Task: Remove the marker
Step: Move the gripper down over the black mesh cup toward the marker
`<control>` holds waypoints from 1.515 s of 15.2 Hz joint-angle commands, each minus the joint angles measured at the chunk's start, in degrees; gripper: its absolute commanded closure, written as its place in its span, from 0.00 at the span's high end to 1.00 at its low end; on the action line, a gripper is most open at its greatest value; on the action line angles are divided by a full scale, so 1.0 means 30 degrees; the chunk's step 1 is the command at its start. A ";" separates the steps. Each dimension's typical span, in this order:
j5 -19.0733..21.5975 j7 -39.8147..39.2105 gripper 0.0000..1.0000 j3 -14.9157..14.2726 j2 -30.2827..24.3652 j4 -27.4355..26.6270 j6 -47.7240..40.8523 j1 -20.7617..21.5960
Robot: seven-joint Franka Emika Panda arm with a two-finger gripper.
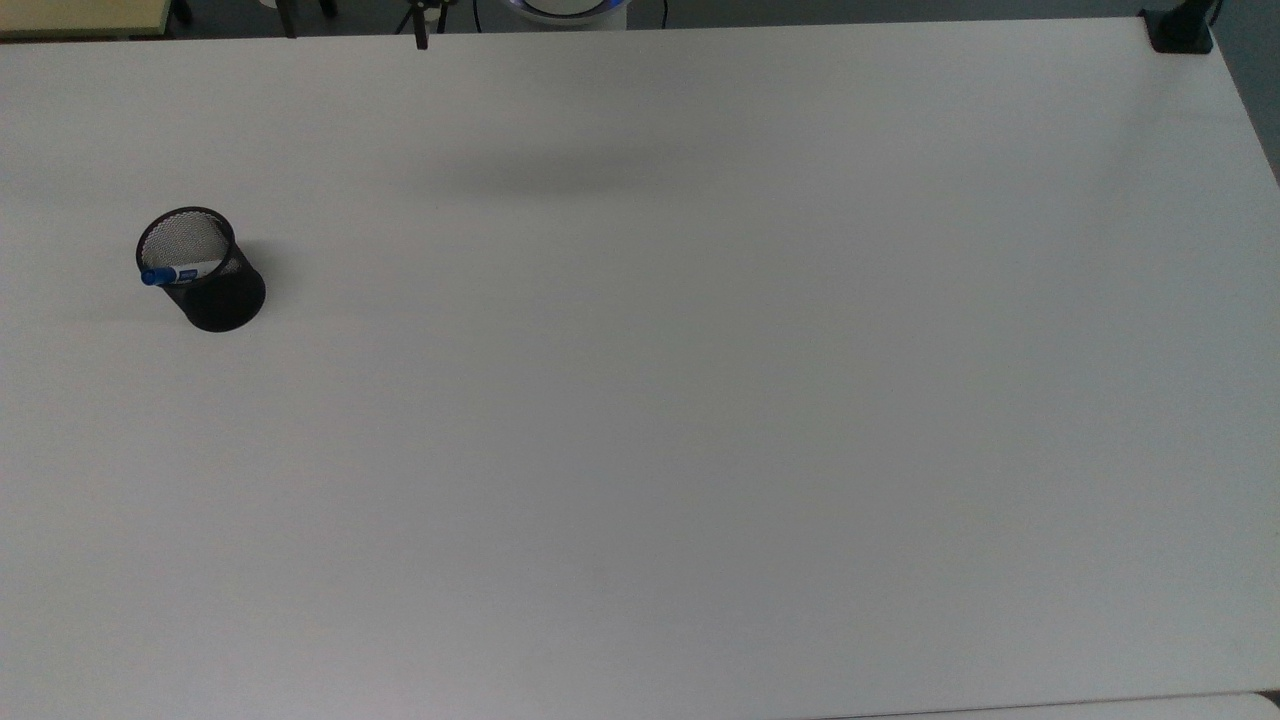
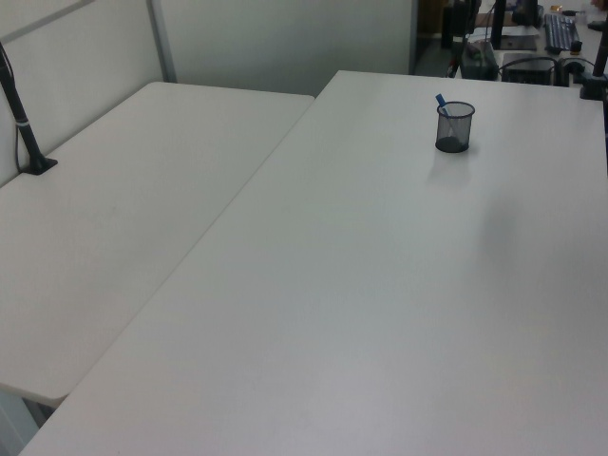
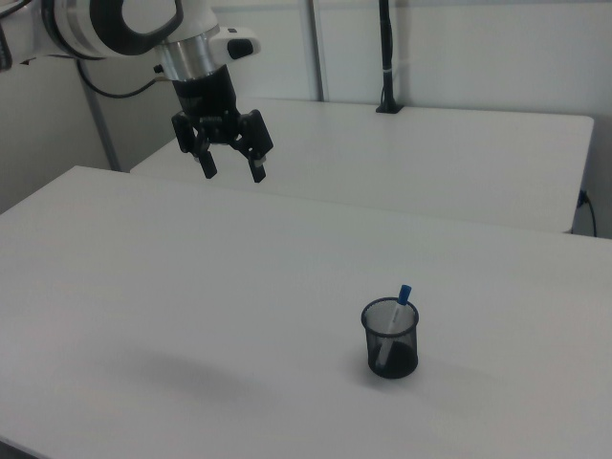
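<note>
With the gripper [image 3: 232,165] high at upper left of the right view, fingers apart, I should centre over the marker [image 3: 404,294] leaning in the cup [image 3: 390,341] before descending.

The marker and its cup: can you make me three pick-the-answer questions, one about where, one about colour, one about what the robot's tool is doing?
1. Where is the marker?
A. standing in the black mesh cup
B. flat on the table
C. in the tool

2. What colour is the marker's cap?
A. red
B. blue
C. green

3. How is the tool?
A. shut on the marker
B. open, holding nothing
C. pressed on the table

Answers: 1 A, it leans inside the cup, cap above the rim. 2 B, its tip is blue. 3 B, its fingers spread in the air, far from the cup.
</note>
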 commanded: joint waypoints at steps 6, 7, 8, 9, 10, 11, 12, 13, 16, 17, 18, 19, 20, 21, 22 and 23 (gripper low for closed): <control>0.1125 -0.6310 1.00 -0.0379 0.0168 -0.0060 -0.0141 -0.1473; 0.1126 -0.6675 1.00 -0.0439 0.0256 -0.0176 0.0324 -0.1738; 0.1068 -0.6707 1.00 -0.0526 0.0344 -0.0612 0.1402 -0.2205; 0.0980 -0.6592 1.00 -0.0556 0.0403 -0.0994 0.2312 -0.2500; 0.0951 -0.6475 1.00 -0.0557 0.0461 -0.1810 0.3771 -0.3112; 0.0950 -0.6212 1.00 -0.0615 0.0462 -0.2717 0.5584 -0.3669; 0.0950 -0.6123 1.00 -0.0615 0.0578 -0.3741 0.7430 -0.4081; 0.0979 -0.6093 1.00 -0.0586 0.1014 -0.4418 0.9217 -0.4462; 0.1126 -0.6063 1.00 -0.0586 0.3061 -0.5360 1.3293 -0.5080; 0.1126 -0.5744 1.00 -0.0615 0.3504 -0.5450 1.4207 -0.5139; 0.1126 -0.5016 1.00 -0.0615 0.4234 -0.5596 1.5463 -0.5313; 0.1126 -0.4632 0.99 -0.0586 0.4705 -0.5597 1.6259 -0.5344; 0.1126 -0.3874 0.96 -0.0586 0.5261 -0.5597 1.7253 -0.5315; 0.1155 -0.3286 0.92 -0.0586 0.5528 -0.5568 1.7669 -0.5344; 0.1271 -0.2497 0.83 -0.0586 0.5820 -0.5481 1.8195 -0.5315; 0.1389 -0.1938 0.74 -0.0586 0.6055 -0.5451 1.8606 -0.5286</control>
